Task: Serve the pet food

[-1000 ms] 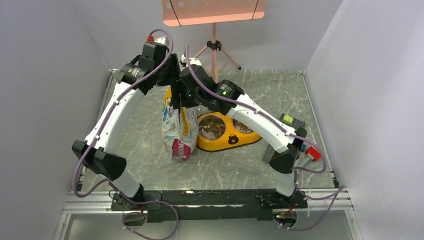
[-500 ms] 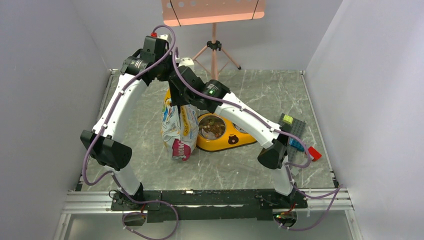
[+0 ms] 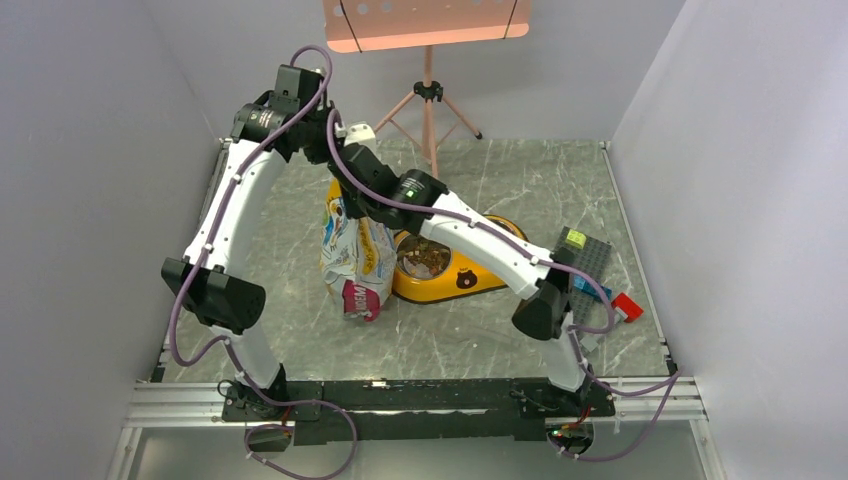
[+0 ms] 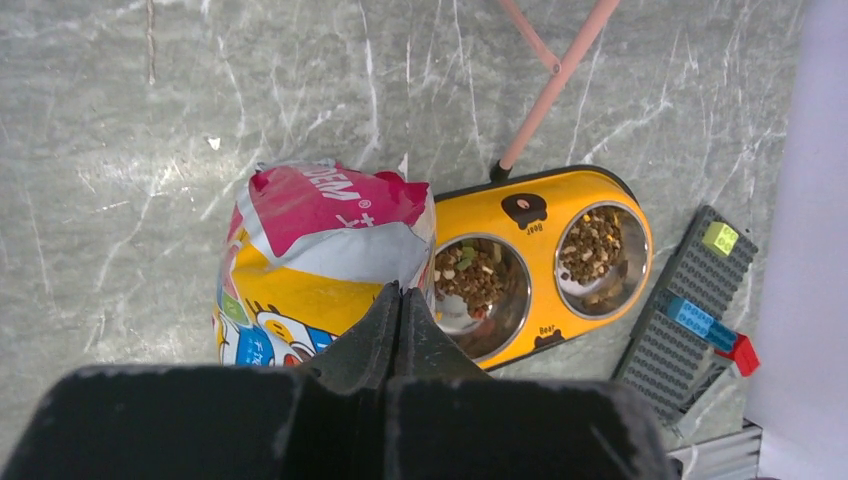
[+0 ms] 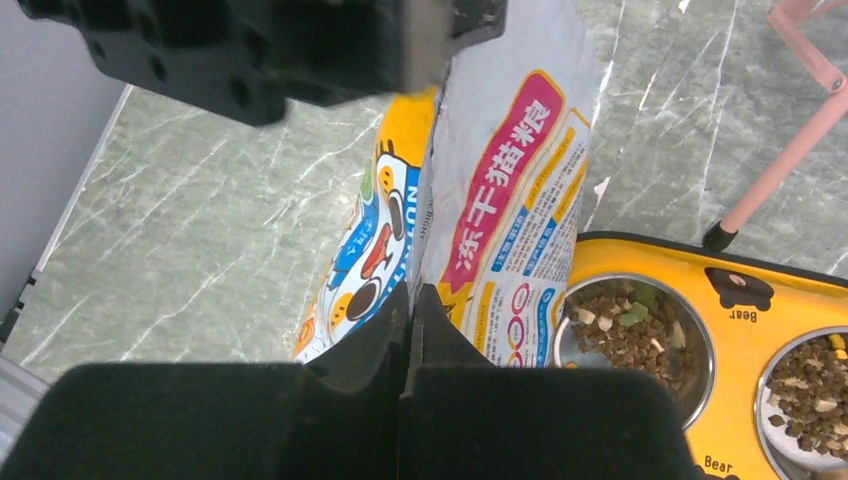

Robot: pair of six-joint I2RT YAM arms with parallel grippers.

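The white-and-yellow pet food bag [image 3: 355, 258] with its magenta bottom band rests on the table against the left side of the yellow feeder [image 3: 478, 280]. Brown kibble fills both steel bowls [image 4: 475, 275] [image 4: 592, 240]. My left gripper [image 4: 400, 292] hangs high over the bag [image 4: 300, 260], shut with nothing between its fingers. My right gripper [image 5: 412, 290] is shut too, close beside the bag [image 5: 500, 200]; nothing shows between its fingers. From above, the left gripper [image 3: 322, 152] and right gripper [image 3: 345, 200] sit together over the bag's far end.
A pink tripod stand [image 3: 428, 95] rises behind the feeder. A grey studded baseplate [image 4: 680, 320] with green, blue and red bricks lies right of the feeder. Walls close in on the left, right and back. The marble tabletop [image 3: 300, 330] stretches in front.
Both grippers went from open to shut. Both arms shifted a little, staying over the bag. The bag and feeder stayed put.
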